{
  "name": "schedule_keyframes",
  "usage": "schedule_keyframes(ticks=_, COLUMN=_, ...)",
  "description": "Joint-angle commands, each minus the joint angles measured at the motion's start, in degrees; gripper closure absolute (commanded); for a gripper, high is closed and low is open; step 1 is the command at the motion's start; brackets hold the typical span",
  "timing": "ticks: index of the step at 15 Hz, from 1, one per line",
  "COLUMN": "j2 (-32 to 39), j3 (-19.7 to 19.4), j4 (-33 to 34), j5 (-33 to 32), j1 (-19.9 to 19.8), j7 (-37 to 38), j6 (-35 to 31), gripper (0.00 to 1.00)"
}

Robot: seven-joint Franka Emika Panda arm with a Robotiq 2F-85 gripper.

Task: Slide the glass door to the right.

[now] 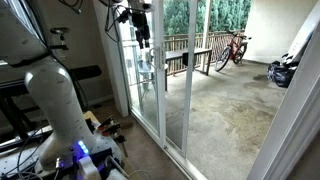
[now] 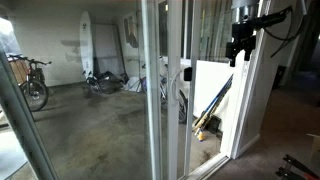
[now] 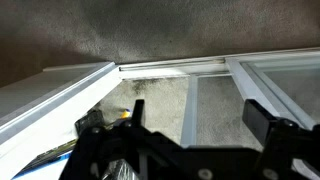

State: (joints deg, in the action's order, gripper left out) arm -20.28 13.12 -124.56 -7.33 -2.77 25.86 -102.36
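Indoors, arm (image 1: pixel 55 100): one, white, in an exterior view; it rose from a base with a blue light at lower left and reached to the top edge.
gripper (image 1: pixel 143 28): one, dark, hung high in front of the white-framed panes; its opening could not be judged from this angle.
glass door (image 1: pixel 181 90): one tall clear panel in a narrow white frame, far taller than the arm, standing at the left side of the open doorway. The gripper sat just left of it near the top; contact could not be told.
patio items: one bicycle (image 1: pixel 232 48) by the far railing (image 1: pixel 185 48); one white surfboard (image 1: pixel 300 45) at the right edge; one dark bag (image 1: pixel 283 72) below it.
exterior view along the patio: the gripper hung at upper right, above one white board (image 2: pixel 232 120). One bicycle stood at left and one surfboard against the far wall. Several white uprights overlapped, so which one framed the door could not be told.
wrist view, fingers (image 3: pixel 100 135): two, dark, at lower left and lower right, spread wide apart and clamping nothing.
wrist view, frame rails (image 3: pixel 60 88): three white lengths, one slanting at left, one track across the middle, one pane frame at right, with grey floor beyond.
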Motion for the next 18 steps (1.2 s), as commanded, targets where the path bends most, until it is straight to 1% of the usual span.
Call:
schedule_keyframes(ticks=1, j2=0.16, j3=-1.35, j4=0.10, j5=-0.48, j1=1.57, j7=0.41, j6=0.15, gripper=0.00)
schedule_keyframes(ticks=11, j2=0.16, j3=-1.35, j4=0.10, j5=-0.48, j1=1.57, j7=0.41, j6=0.15, gripper=0.00)
schedule_keyframes(ticks=12, j2=1.08, j3=-1.11, j4=0.21, j5=-0.95, j1=1.63, j7=0.91, j6=-0.98, gripper=0.00)
schedule_keyframes(ticks=13, j2=1.75, j3=-0.76, j4=-0.35, j5=-1.93, j1=1.77, j7=1.97, j6=-5.31, gripper=0.00)
schedule_keyframes(ticks=14, j2=3.24, j3=-0.02, j4=-0.80, j5=-3.07, j1=1.62, j7=4.71, j6=-10.53, gripper=0.00)
schedule_keyframes(ticks=17, j2=10.22, j3=0.89, j4=0.60, j5=-5.32, j1=1.95, j7=7.94, j6=-20.16, gripper=0.00)
schedule_keyframes(ticks=18, j2=12.32, j3=0.53, j4=1.16, j5=-4.53, j1=2.64, j7=8.09, j6=-22.53, gripper=0.00)
